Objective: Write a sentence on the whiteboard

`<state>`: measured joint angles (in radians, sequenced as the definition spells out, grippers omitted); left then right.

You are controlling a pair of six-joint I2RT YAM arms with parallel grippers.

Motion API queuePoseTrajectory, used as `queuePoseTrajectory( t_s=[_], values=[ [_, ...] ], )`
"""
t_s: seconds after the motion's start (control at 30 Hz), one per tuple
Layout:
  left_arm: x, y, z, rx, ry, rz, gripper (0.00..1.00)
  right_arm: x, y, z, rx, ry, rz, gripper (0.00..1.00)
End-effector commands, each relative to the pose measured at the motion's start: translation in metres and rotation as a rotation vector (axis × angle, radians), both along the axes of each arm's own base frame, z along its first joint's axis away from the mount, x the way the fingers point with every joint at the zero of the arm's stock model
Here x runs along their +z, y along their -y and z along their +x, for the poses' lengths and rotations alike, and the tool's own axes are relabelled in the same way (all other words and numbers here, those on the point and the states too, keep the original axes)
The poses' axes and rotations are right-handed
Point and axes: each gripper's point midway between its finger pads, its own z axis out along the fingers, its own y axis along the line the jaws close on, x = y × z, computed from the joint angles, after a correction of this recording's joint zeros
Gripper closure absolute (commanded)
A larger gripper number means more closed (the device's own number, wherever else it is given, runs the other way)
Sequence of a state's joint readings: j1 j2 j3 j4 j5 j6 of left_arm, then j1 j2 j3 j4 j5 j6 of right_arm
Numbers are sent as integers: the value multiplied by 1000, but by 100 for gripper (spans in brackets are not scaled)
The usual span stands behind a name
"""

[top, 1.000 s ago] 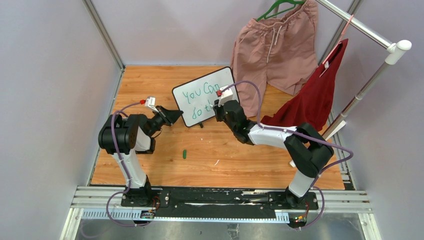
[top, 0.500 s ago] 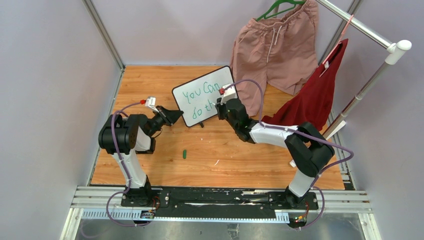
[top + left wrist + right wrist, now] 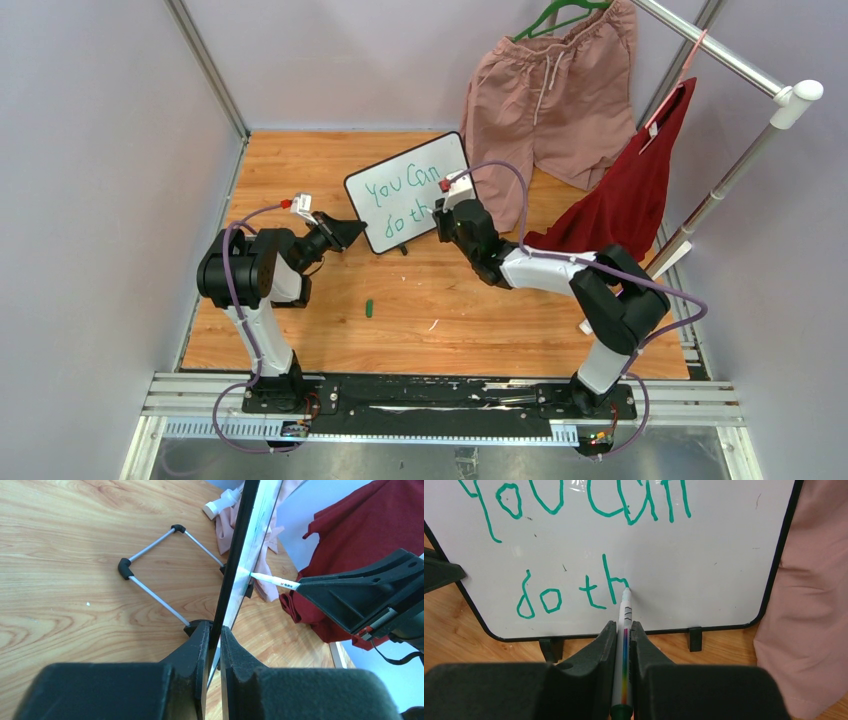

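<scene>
The whiteboard (image 3: 410,190) stands tilted on the wooden table, white with a thin black frame and black feet. Green words on it read "You Can" above "do th" (image 3: 574,592). My left gripper (image 3: 352,232) is shut on the board's left edge (image 3: 235,565); in the left wrist view its jaws (image 3: 214,630) clamp the frame edge-on. My right gripper (image 3: 440,212) is shut on a white marker (image 3: 625,645) with a rainbow stripe. The marker tip touches the board at the arch of the "h", as the left wrist view also shows (image 3: 272,580).
A green marker cap (image 3: 369,308) lies on the table in front of the board. Pink shorts (image 3: 545,90) and a dark red cloth (image 3: 625,195) hang from a rack (image 3: 740,160) at the back right. The board's wire stand (image 3: 155,580) rests behind it.
My right gripper has shifted a little right along the board's lower line with the marker, and the "h" is still being drawn. The left gripper has not moved.
</scene>
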<state>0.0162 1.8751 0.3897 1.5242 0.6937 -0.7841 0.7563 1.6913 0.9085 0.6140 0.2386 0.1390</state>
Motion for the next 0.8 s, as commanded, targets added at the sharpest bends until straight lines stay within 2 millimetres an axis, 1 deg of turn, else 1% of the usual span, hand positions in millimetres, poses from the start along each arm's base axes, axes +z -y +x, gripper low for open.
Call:
queuePoseTrajectory(
  t_s=[0.0,0.2,0.3,0.37,0.63,0.77],
  values=[
    [-2,1,-1,-5,20,13,100,-1,12,0,-32,-4,11,100],
    [-2,1,-1,-5,20,13,100,-6,15,-3,-33,-16,7,100],
    [-2,1,-1,-5,20,13,100,-4,16,-4,-37,-10,6,100],
    [-2,1,-1,-5,20,13,100,1,17,-4,-38,-2,15,100],
    [-2,1,-1,-5,20,14,100,35,22,-8,-44,53,64,100],
    [-2,1,-1,-5,21,15,100,43,22,-4,-52,70,69,100]
  ],
)
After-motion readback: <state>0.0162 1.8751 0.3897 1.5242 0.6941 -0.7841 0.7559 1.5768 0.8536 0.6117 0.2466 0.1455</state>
